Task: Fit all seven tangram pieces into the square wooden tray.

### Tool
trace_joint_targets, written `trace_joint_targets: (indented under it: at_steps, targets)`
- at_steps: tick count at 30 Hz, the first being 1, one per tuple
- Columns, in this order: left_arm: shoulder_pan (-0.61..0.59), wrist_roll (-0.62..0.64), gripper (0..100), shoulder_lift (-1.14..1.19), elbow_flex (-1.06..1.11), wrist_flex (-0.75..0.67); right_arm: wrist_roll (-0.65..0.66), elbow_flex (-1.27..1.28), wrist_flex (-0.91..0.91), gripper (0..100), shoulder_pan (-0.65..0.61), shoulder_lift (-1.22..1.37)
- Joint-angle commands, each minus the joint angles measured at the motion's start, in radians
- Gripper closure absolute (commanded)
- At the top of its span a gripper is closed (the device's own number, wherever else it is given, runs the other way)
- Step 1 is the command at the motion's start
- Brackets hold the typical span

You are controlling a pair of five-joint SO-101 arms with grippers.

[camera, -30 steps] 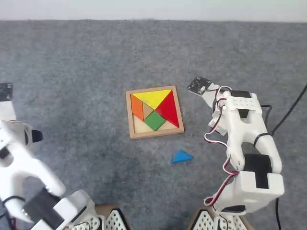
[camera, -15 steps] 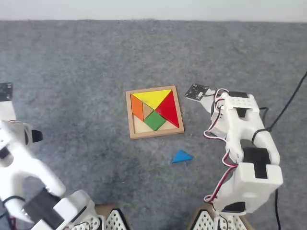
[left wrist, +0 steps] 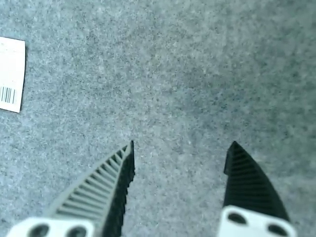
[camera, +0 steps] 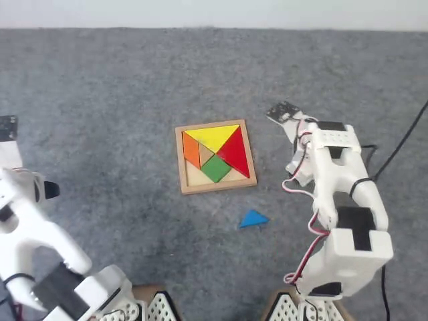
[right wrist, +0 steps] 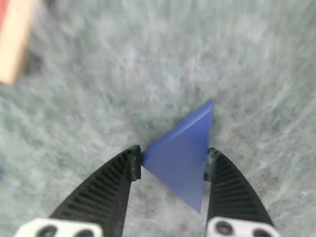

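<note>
Square wooden tray (camera: pixel 194 176) mid-table holding yellow triangle (camera: pixel 212 137), red triangle (camera: pixel 235 157), orange piece (camera: pixel 191 152), green square (camera: pixel 215 168), right gripper (right wrist: pixel 171 159) clamped on dark blue triangle (right wrist: pixel 180 158), one tip pointing away from wrist, light blue triangle (camera: pixel 253 219) on carpet near-right of tray, long side left-right, left gripper (left wrist: pixel 180 148) spread apart.

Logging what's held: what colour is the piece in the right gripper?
A blue triangle, best seen in the right wrist view.
</note>
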Motion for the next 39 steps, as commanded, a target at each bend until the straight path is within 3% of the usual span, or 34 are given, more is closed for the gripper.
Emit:
trace_joint_targets:
  at_steps: [1,13,21,26,30,39]
  targets:
    - [0.003,-0.011,72,-0.011,-0.013,0.011,-0.1,-0.061,0.025,84.3,-0.071,-0.104]
    - [0.003,-0.011,72,-0.011,-0.01,0.008,-0.486,-0.169,0.076,84.4,-0.367,-0.191]
    - [-0.008,-0.012,72,-0.003,-0.013,-0.003,-0.641,-0.485,0.148,84.5,-0.651,0.07]
    - [-0.103,-0.014,72,-0.002,-0.018,-0.126,-0.72,-0.713,0.193,84.5,-0.702,0.302]
    - [-0.121,-0.061,72,-0.002,-0.018,-0.137,-0.781,-0.825,0.234,84.5,-0.731,0.426]
    - [-0.121,-0.061,72,-0.002,-0.016,-0.137,-0.778,-0.856,0.265,84.0,-0.76,0.484]
